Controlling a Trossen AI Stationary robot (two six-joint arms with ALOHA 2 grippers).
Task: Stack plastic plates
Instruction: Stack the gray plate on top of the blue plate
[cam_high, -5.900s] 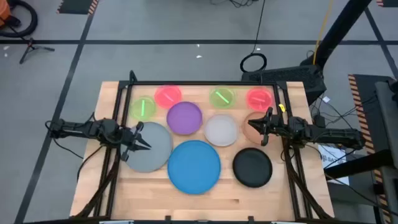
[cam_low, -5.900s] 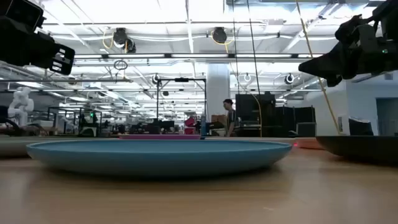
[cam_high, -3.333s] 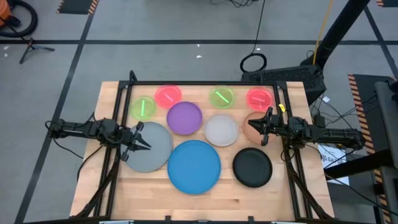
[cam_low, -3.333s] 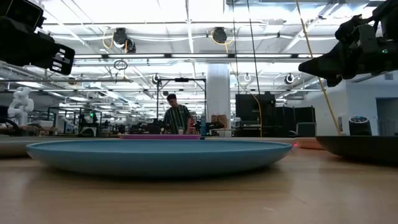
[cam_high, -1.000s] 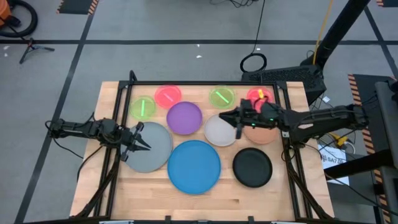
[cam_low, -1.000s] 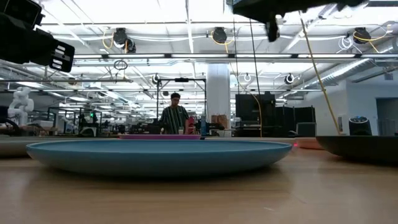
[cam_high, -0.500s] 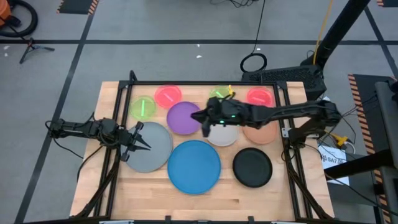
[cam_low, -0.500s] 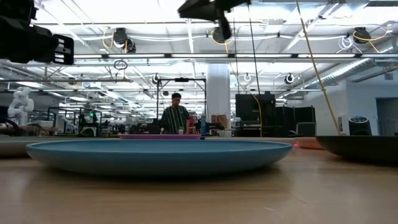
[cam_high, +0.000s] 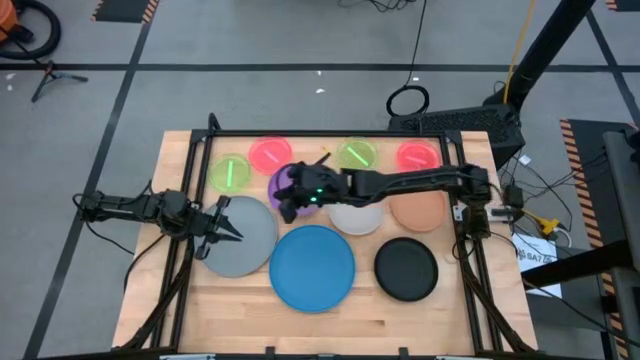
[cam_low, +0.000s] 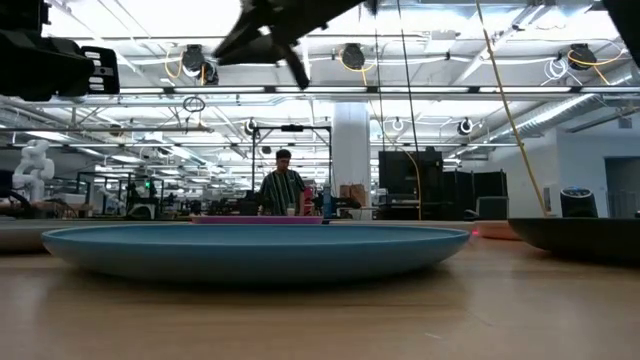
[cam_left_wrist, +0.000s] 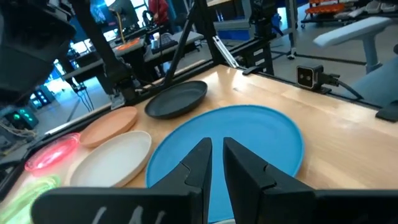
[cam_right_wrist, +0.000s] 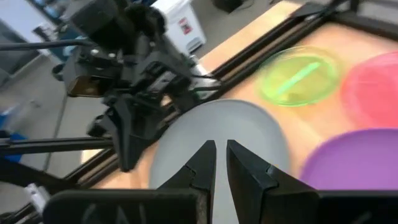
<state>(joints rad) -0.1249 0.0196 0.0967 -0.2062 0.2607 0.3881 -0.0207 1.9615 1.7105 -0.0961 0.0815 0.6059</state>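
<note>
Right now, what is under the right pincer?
The right pincer hangs over the purple plate, covering most of it. The grey plate lies just beyond. Whether it touches the purple plate cannot be seen.

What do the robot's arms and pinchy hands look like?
Both arms are thin, black and jointed. The right arm has small green lights glowing near its gripper. Each gripper, like the left gripper, has two flat black fingers tapering to points.
</note>
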